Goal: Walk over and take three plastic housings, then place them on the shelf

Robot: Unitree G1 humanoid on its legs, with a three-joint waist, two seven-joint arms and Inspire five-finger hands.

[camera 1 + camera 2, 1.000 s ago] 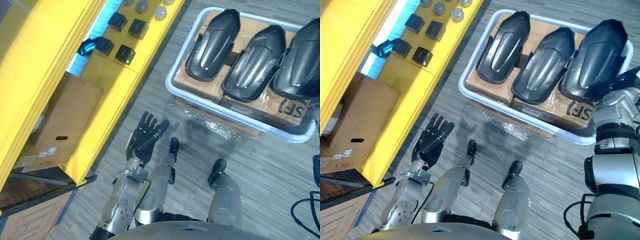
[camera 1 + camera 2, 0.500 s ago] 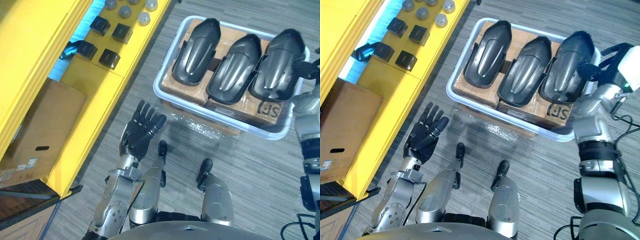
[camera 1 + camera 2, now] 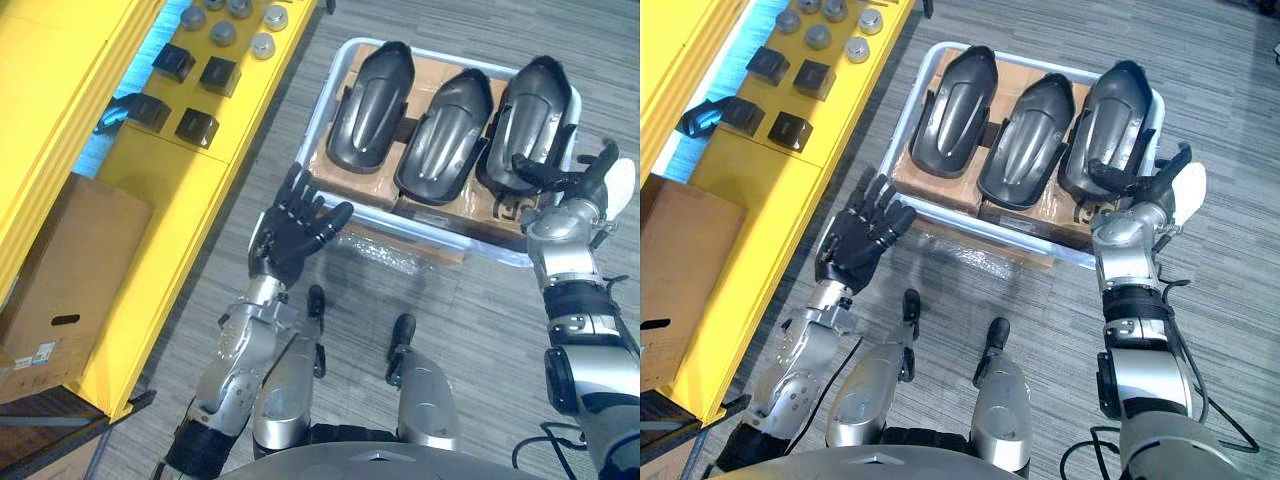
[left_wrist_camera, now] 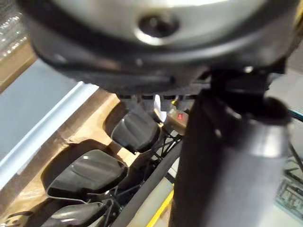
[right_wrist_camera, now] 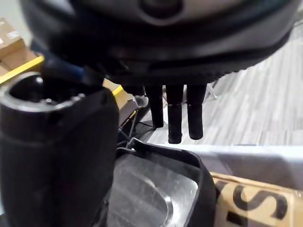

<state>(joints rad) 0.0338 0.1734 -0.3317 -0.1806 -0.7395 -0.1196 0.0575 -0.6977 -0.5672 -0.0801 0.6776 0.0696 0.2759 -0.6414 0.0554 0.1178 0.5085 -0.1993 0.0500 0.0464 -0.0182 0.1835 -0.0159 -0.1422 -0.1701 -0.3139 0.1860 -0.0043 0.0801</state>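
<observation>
Fingers (image 3: 298,192) spread and empty on left hand (image 3: 285,240) and right hand (image 3: 565,205) at the tray (image 3: 320,118); three housings (image 3: 445,135) lie inside, none on the shelf (image 3: 170,170).

We log the left arm (image 3: 238,350) and right arm (image 3: 578,335) as silver-grey, jointed, with black bands. Left hand (image 3: 290,235) is dark; right hand (image 3: 1137,200) is dark with a white cover on the back.

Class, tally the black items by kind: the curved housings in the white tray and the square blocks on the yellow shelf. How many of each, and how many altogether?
Black curved housings: 3
Black square blocks: 4
Total: 7
</observation>
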